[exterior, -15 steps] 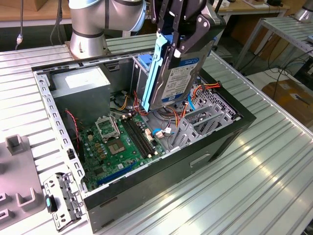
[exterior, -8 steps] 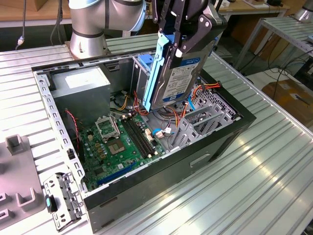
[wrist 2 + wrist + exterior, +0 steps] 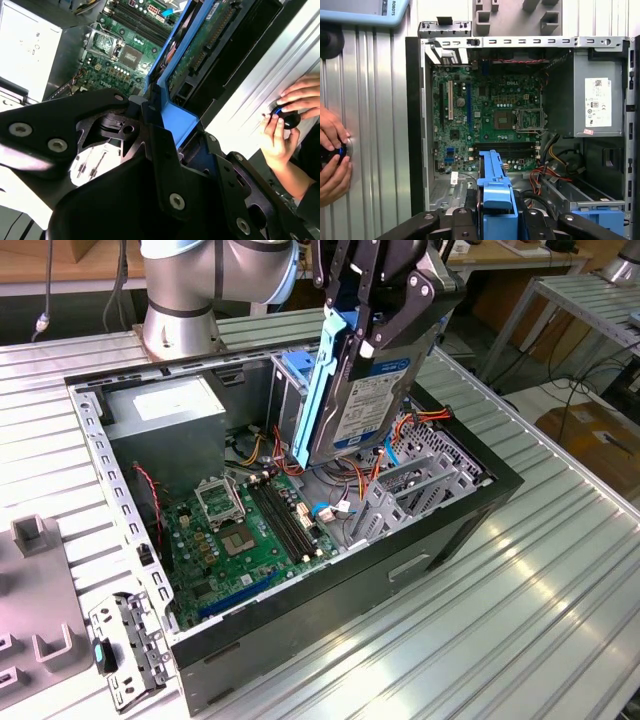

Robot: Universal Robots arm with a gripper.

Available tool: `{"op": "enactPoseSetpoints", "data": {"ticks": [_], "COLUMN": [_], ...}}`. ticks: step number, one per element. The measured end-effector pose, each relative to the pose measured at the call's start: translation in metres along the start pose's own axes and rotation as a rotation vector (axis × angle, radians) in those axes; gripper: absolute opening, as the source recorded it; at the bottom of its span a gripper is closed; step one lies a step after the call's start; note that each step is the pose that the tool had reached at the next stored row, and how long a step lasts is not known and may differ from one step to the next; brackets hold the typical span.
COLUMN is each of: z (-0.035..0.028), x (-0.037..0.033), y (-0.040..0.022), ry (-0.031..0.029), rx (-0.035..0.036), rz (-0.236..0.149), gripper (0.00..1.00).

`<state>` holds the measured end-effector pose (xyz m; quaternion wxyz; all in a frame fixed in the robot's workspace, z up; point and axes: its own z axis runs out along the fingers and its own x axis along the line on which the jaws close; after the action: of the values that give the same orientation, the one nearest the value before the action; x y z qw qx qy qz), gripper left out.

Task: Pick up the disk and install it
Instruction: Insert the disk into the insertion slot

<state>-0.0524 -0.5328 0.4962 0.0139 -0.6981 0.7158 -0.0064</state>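
Observation:
The disk [image 3: 368,405] hangs upright on its edge above the open computer case [image 3: 330,605], label side facing the exterior view's right, with a bright blue rail along its near edge. My gripper [image 3: 367,332] is shut on its upper end. The disk's lower end hangs above the orange cables, between the tall grey cage [image 3: 288,390] and the slanted grey bay brackets [image 3: 420,485]. In the second wrist view the disk [image 3: 200,47] runs away from the black fingers [image 3: 150,130], circuit-board side showing. In the first wrist view its blue rail [image 3: 495,182] rises between the fingers above the motherboard [image 3: 490,115].
A green motherboard [image 3: 250,530] and a grey power supply [image 3: 165,420] lie in the case. The arm's base [image 3: 185,300] stands behind the case. Grey fixtures [image 3: 35,585] sit on the ribbed table at the exterior view's left. A person's hands [image 3: 292,112] hold a small black knob beside the case.

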Motion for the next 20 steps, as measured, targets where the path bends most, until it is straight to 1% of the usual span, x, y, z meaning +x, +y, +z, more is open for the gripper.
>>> {"op": "enactPoseSetpoints", "data": {"ticks": [5,7,9,10,12,13,14,15,18,20], "z": [0.0004,0.0012,0.0028,0.0035,0.0052,0.0065,0.0073,0.0088,0.0122,0.0158], "x": [0.0075,0.0084,0.0084,0.0085,0.0083,0.0083,0.0082,0.0080,0.0077,0.0074], "y": [-0.0004,-0.0047,-0.0140,-0.0172,-0.0256,-0.0315,-0.0355,-0.0428,-0.0566,-0.0697], "ry": [-0.0001,-0.0003,-0.0001,-0.0002,0.0000,-0.0001,-0.0001,0.0000,0.0000,0.0002], "rx": [0.0000,0.0001,0.0000,0.0000,0.0000,0.0000,0.0000,-0.0001,-0.0002,-0.0002], "rz": [0.000,0.000,0.000,0.000,0.000,0.000,0.000,0.000,0.000,0.000], "gripper": [0.37,0.37,0.37,0.37,0.37,0.37,0.37,0.37,0.37,0.37]}}
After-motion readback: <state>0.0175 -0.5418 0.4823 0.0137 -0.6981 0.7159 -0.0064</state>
